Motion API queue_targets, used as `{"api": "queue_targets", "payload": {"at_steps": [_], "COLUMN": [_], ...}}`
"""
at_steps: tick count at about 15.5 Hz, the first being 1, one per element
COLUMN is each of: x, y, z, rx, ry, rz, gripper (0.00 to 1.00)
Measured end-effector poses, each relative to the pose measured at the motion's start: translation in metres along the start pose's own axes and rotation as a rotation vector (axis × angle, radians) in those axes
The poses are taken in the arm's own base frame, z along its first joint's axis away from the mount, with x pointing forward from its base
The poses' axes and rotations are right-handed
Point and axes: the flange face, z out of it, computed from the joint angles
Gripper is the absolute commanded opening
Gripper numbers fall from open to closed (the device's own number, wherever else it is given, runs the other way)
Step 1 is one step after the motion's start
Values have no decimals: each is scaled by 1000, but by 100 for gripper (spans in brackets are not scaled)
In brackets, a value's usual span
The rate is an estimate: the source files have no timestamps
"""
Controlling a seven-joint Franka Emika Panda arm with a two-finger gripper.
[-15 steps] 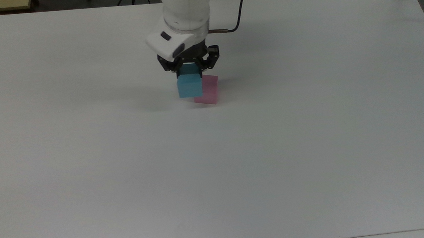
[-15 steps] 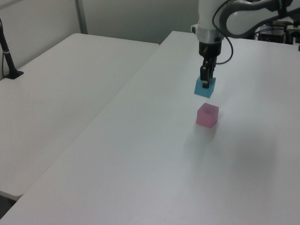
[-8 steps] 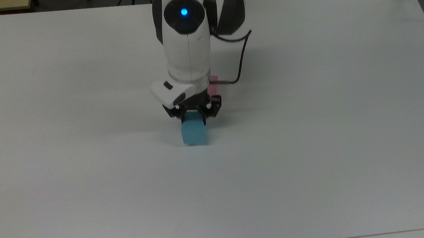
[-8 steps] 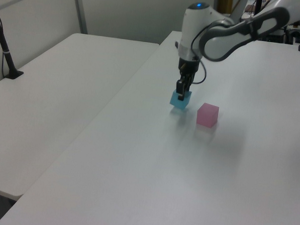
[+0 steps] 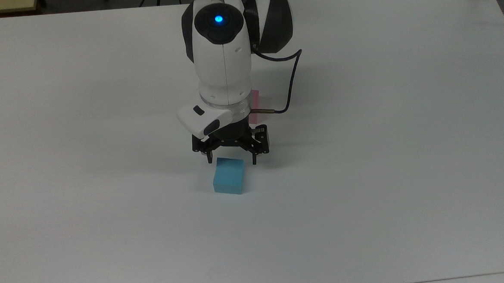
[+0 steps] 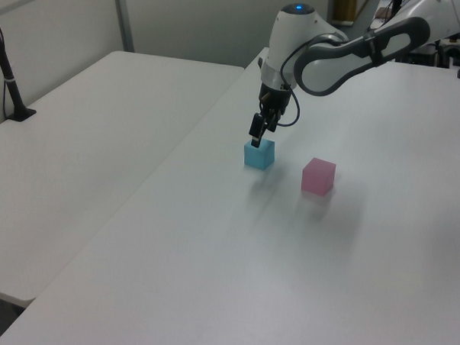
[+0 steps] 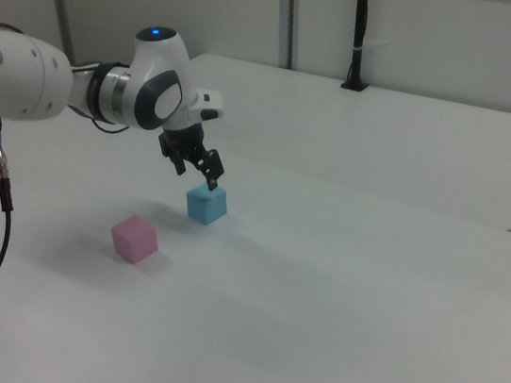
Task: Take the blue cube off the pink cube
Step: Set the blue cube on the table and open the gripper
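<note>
The small sky-blue matte cube sits flat on the white table, well apart from the pale pink matte cube, which lies at its three o'clock in the left view. The black two-finger gripper hangs just above the blue cube at twelve o'clock in the top view, fingers spread and empty. Any sideways drift while low could clip and shove the blue cube.
</note>
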Motion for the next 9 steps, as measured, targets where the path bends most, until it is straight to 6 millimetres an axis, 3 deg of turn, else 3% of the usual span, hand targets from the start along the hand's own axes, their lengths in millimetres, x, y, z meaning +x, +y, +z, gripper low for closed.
{"api": "queue_targets", "payload": {"at_steps": [3,6,9], "x": [1,-11,-28], "y": [1,10,31], "z": [-32,-98,-162], "rx": [-4,-30,-56], "ry": [-5,-84,-134], "rz": [4,17,47], "gripper": [100,100,100]}}
